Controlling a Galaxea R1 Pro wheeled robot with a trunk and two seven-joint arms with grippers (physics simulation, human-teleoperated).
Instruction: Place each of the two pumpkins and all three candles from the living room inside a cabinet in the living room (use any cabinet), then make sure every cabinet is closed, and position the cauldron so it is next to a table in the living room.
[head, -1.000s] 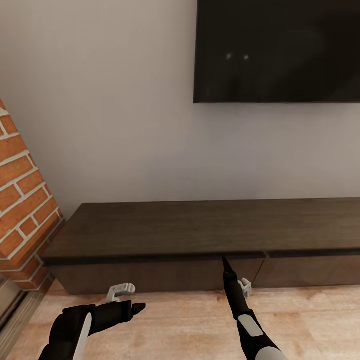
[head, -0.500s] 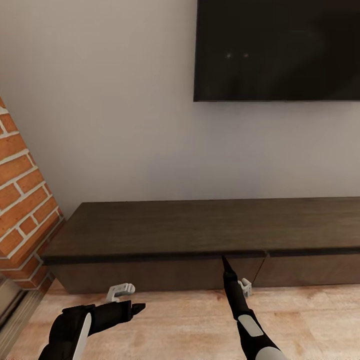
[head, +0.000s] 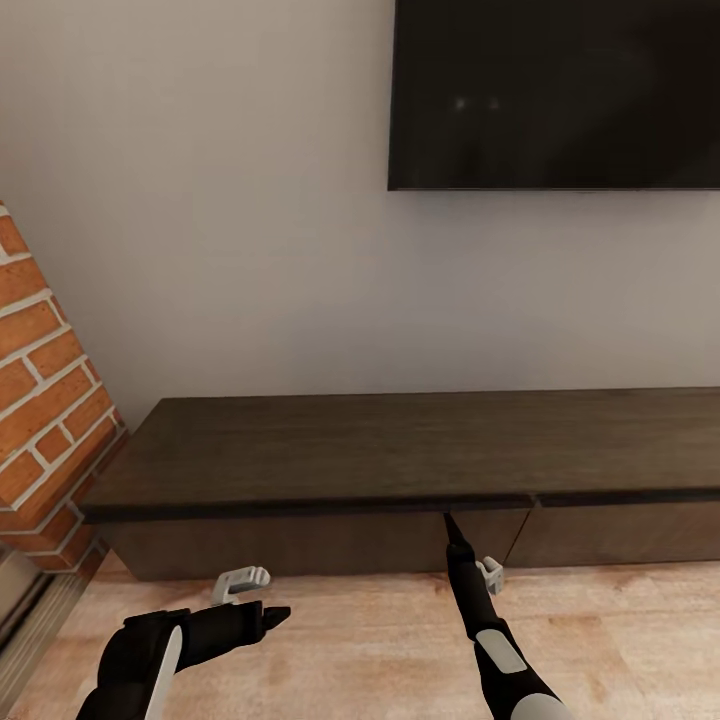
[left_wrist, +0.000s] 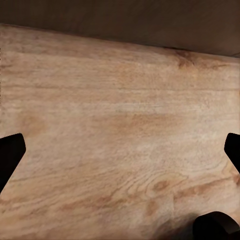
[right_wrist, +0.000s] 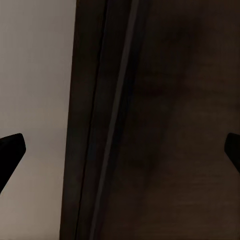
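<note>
Here the right gripper (head: 447, 520) is pointing straight at the cabinet (head: 400, 455), its long front running crosswise just ahead. Its fingers are standing wide apart, empty, nearer than the left gripper (head: 278, 613), also open and empty.

Cabinet (head: 400, 450): dark brown, faint wood grain, fronts slightly lighter | Wall (head: 200, 200): plain pale grey | Screen (head: 555, 90): black, at 1 o'clock | Brick column (head: 40, 400): orange-red, pale mortar, at 9 o'clock | Floor (head: 380, 650): light tan wood grain | Arms: black with white panels.
</note>
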